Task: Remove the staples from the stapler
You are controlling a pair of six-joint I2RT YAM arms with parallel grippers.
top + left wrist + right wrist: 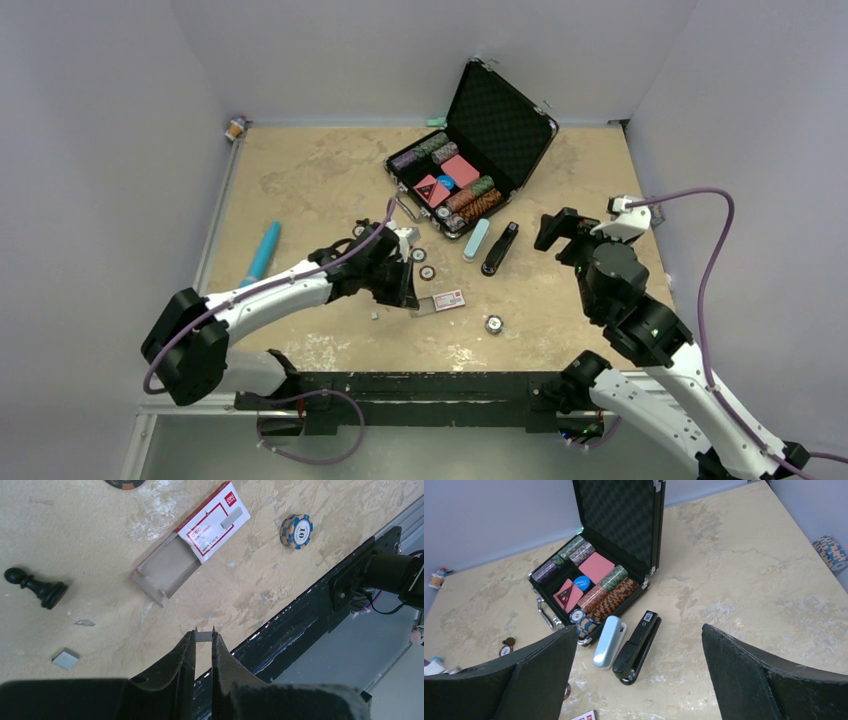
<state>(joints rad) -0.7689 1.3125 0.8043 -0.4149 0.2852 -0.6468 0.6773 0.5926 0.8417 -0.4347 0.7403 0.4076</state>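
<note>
My left pincer (204, 641) is clamped on a short strip of staples (205, 635) above the near edge of the table (100, 565). Past it lies the staple box (212, 522), drawer slid out. My right pincer (639, 630) hangs spread wide. The black stapler (638, 647) lies beyond, beside the chip case (624, 510).

Bright even light, soft shadows, sharp.
</note>
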